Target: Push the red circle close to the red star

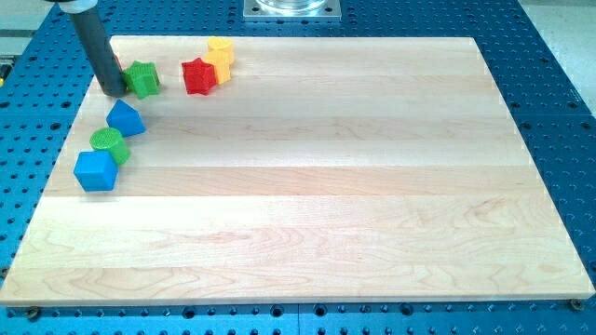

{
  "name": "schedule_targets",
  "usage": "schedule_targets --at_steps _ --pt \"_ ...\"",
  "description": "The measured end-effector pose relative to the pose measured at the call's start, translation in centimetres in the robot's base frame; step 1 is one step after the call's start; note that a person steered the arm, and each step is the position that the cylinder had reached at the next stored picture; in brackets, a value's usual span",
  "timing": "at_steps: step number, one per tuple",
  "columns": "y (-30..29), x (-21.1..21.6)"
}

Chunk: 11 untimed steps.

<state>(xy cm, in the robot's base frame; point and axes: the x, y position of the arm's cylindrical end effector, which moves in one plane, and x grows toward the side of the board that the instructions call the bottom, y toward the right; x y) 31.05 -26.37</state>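
My tip sat at the board's upper left, touching the green star's nine o'clock side; it has no jaws and held nothing. The red star lay at three o'clock from the green star, touching a yellow block. A red sliver showed behind the rod, perhaps the circle.

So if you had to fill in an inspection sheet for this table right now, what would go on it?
Surface: pale wooden board, bare except near the view's top left.
Job's things: red star touching a yellow block; red circle not clearly seen, only a red sliver showing beside the rod.
Clutter: green star, blue triangle, green circle, blue cube.
Grippers: none; my tip sits just to the view's left of the green star.
Cables: nothing seen.
Surroundings: blue perforated table, metal mount at the view's top.
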Motion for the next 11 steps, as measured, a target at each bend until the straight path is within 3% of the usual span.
schedule_targets --at_steps 1,2,3,5,6,7,8,11 --pt "-4.0 1.9" --pt "-4.1 1.5" --pt "-3.4 -2.6" --pt "0.4 -4.1" --pt "-2.6 -7.5" --pt "-0.4 -8.5" --pt "5.2 -7.5" --pt "4.6 -6.8"
